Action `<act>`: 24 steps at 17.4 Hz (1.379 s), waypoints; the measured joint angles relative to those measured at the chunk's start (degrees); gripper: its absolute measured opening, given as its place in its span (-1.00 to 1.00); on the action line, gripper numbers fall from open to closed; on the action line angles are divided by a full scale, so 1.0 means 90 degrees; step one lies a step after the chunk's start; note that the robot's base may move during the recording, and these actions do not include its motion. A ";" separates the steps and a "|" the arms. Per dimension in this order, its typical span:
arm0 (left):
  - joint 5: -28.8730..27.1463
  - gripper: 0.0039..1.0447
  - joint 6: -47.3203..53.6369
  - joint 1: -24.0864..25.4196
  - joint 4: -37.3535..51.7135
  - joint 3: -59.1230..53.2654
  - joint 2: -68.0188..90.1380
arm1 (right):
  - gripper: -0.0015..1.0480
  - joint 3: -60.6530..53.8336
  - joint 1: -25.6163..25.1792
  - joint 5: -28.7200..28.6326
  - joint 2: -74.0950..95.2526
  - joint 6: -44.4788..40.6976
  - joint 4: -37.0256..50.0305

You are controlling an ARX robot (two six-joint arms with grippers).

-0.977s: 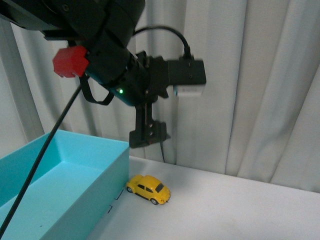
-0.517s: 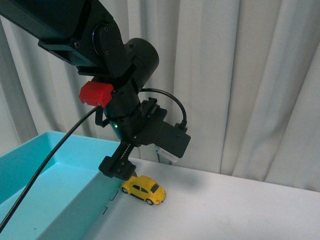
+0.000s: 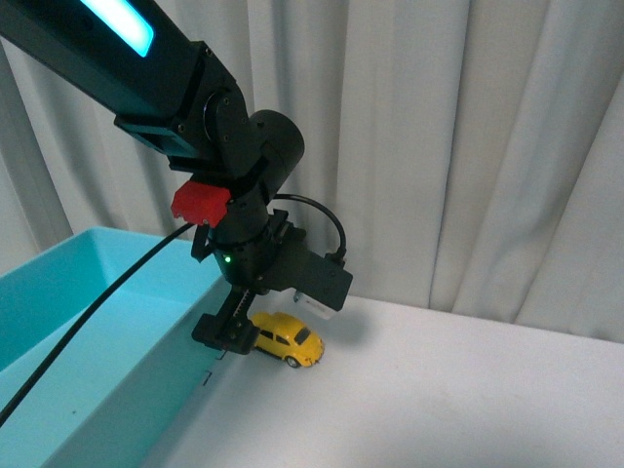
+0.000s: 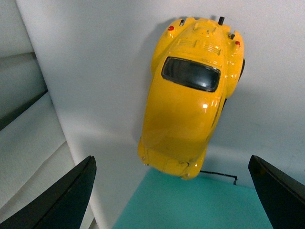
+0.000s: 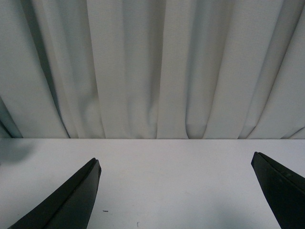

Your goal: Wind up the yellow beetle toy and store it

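Yellow beetle toy (image 4: 190, 109), right under the left gripper (image 3: 227, 339): glossy painted shell w/ bright highlights, smooth. Its windows are dark and shiny. Left fingers (image 4: 71, 195) look like matt black plastic, same for the right gripper (image 5: 175, 157) fingers (image 5: 76, 195). Teal bin (image 3: 88, 331) just beside the left gripper: smooth plastic, soft sheen. Table (image 3: 458, 390) under it: white, matt, smooth. Curtain (image 3: 439, 146) behind: pale matt cloth, pleated. Red block (image 3: 200, 202) up the arm: matt plastic.

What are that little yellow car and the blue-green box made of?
The yellow beetle toy looks like glossy painted metal or hard plastic, with bright highlights on its roof; I can't tell which. The teal bin seems to be smooth matte plastic, evenly coloured with thin straight walls.
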 joint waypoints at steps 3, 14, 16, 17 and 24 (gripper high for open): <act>0.0083 0.88 0.0034 -0.0034 0.0000 0.0138 0.0253 | 0.87 0.0000 0.0000 0.0000 0.0000 0.0000 0.0000; -0.0046 -0.20 -0.0279 -0.0129 0.0017 0.0474 0.0668 | 0.87 0.0000 0.0000 -0.0002 0.0000 -0.0002 0.0000; 0.0039 -0.24 -0.0192 -0.0168 -0.0078 0.0474 0.0622 | 0.87 0.0000 0.0000 -0.0002 0.0000 0.0000 0.0000; 0.0204 -0.24 0.0061 -0.0223 -0.0182 0.0447 0.0578 | 0.87 0.0000 0.0000 -0.0002 0.0000 0.0000 0.0000; 0.1931 -0.25 -0.0583 -0.0423 -0.0408 -0.0175 -0.1217 | 0.87 0.0000 0.0000 -0.0002 0.0000 -0.0002 0.0000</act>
